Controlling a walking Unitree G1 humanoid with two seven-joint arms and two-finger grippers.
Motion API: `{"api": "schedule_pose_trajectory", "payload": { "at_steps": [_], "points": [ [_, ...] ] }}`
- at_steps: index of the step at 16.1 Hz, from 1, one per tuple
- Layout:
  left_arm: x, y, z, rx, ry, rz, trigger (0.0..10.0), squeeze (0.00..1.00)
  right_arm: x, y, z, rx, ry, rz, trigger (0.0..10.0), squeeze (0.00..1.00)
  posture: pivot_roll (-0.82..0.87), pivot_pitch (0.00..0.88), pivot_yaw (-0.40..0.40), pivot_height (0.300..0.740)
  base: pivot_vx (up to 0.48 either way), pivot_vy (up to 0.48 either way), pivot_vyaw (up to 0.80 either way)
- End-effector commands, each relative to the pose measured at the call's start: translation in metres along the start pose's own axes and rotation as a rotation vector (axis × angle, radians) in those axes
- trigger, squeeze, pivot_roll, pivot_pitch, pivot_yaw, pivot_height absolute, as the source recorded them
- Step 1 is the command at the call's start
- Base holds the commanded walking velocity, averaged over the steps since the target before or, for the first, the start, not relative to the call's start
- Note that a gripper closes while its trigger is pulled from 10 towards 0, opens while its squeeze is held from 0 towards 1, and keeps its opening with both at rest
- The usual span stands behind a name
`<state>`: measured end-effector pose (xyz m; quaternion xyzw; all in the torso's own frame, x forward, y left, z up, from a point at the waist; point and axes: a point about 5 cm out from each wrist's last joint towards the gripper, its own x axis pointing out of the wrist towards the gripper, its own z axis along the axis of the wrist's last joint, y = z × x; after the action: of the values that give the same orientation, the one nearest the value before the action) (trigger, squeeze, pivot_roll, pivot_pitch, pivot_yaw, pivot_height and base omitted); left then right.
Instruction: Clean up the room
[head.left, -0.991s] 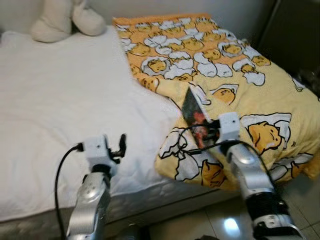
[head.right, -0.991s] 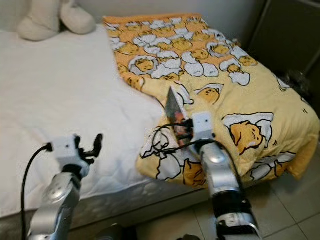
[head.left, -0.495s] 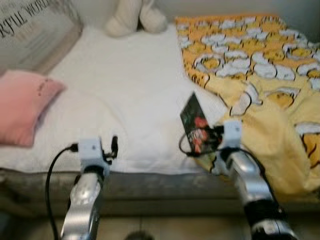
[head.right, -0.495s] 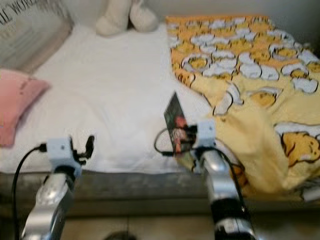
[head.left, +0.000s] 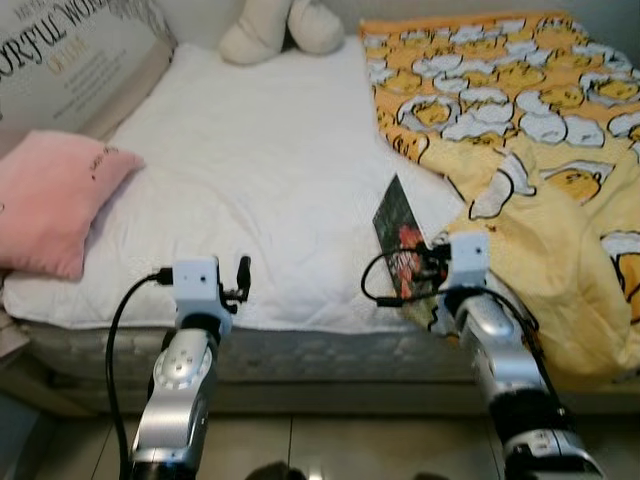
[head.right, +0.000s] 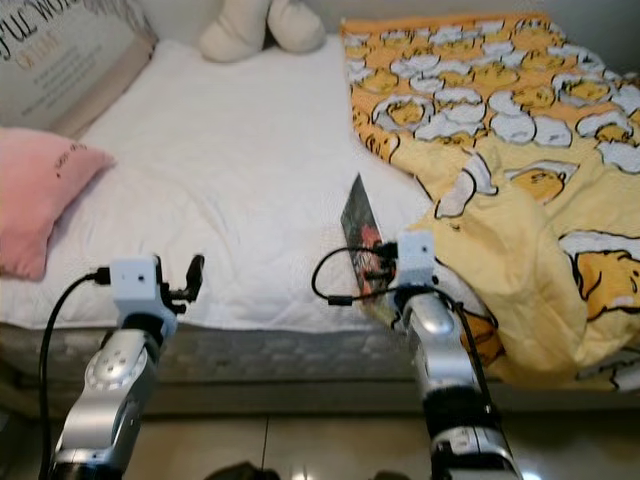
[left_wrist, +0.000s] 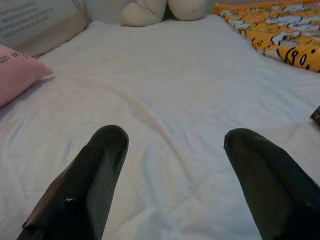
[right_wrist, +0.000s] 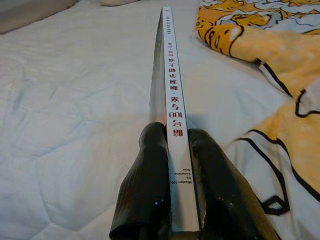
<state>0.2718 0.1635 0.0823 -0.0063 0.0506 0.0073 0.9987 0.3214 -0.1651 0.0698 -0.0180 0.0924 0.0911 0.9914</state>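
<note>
Right gripper (right_wrist: 172, 150) pinches thin dark glossy book (head.left: 397, 235) by the near end of its spine, left gripper (left_wrist: 172, 150) open, empty; book may pivot or slip.

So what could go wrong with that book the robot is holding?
The right pincer pinches the thin book only at one end, by its spine, so it might tip or slip out. It also hangs right beside the yellow blanket, whose folds might snag it. If dropped, it might slide off the edge of the bed.
</note>
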Motion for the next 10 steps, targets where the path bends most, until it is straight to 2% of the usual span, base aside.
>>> {"api": "schedule_pose_trajectory", "payload": {
  "at_steps": [1, 3, 4, 5, 7, 10],
  "points": [
    [0.002, 0.002, 0.003, 0.000, -0.014, 0.004, 10.0, 0.00, 0.006, 0.006, 0.012, -0.013, -0.052, 0.017, 10.0, 0.00, -0.15, 0.000, 0.118, 0.740, 0.000, 0.480, 0.00],
    [0.003, -0.001, 0.003, -0.014, -0.014, -0.001, 10.0, 0.00, 0.007, 0.010, 0.014, -0.017, -0.060, 0.029, 10.0, 0.00, -0.15, 0.000, 0.118, 0.740, 0.000, 0.480, 0.00],
    [0.004, 0.001, -0.001, -0.106, 0.003, 0.035, 10.0, 0.00, 0.008, 0.010, 0.018, -0.017, -0.077, 0.021, 10.0, 0.00, -0.14, 0.000, 0.111, 0.740, 0.000, 0.480, 0.00],
    [0.005, 0.002, -0.003, -0.136, 0.005, 0.046, 10.0, 0.00, 0.009, 0.010, 0.021, -0.020, -0.090, 0.012, 10.0, 0.00, -0.14, 0.000, 0.111, 0.740, 0.000, 0.480, 0.00],
    [0.009, 0.013, 0.002, -0.105, -0.078, 0.069, 10.0, 0.00, 0.006, 0.004, 0.040, -0.086, -0.173, -0.004, 10.0, 0.00, -0.16, 0.000, 0.091, 0.740, 0.000, 0.480, 0.00],
    [0.007, 0.011, 0.009, -0.110, -0.116, 0.035, 10.0, 0.00, 0.003, -0.002, 0.040, -0.124, -0.163, 0.007, 10.0, 0.00, -0.17, 0.000, 0.070, 0.740, 0.000, 0.480, 0.00]
  ]
}}
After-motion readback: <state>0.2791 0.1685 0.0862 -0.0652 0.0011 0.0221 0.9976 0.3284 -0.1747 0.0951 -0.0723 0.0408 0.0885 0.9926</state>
